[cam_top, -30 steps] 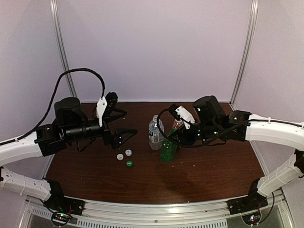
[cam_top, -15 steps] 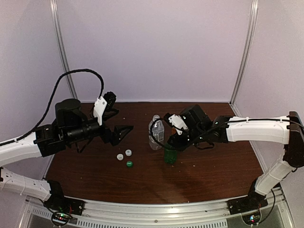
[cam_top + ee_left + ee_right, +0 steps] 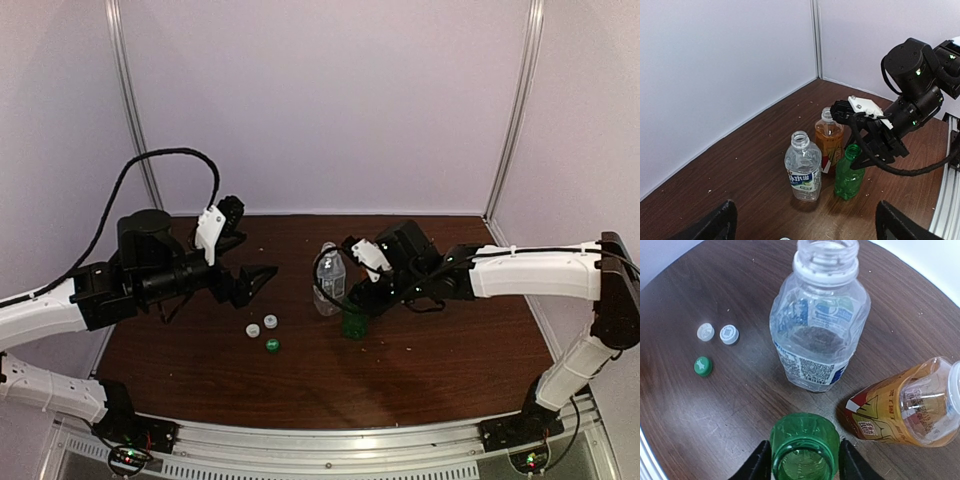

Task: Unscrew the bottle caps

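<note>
R gripper [image 3: 804, 462] straddles the neck of the green bottle [image 3: 790, 432], fingers close against it. Can't tell if it's gripping or already letting go. Vs a sec ago, the bottle was tilted and nearer me. Now it stands upright on the table [image 3: 715, 430], just beside the water bottle [image 3: 817, 335] and amber bottle [image 3: 905, 410]. L gripper [image 3: 810, 222] is spread wide, holding nothing, off to the left. All 3 mouths are bare. Green cap [image 3: 703, 366] and white caps [image 3: 729, 334] lie together, apart from the bottles. My read: unscrewing's done, at most release and pull-back left.
</note>
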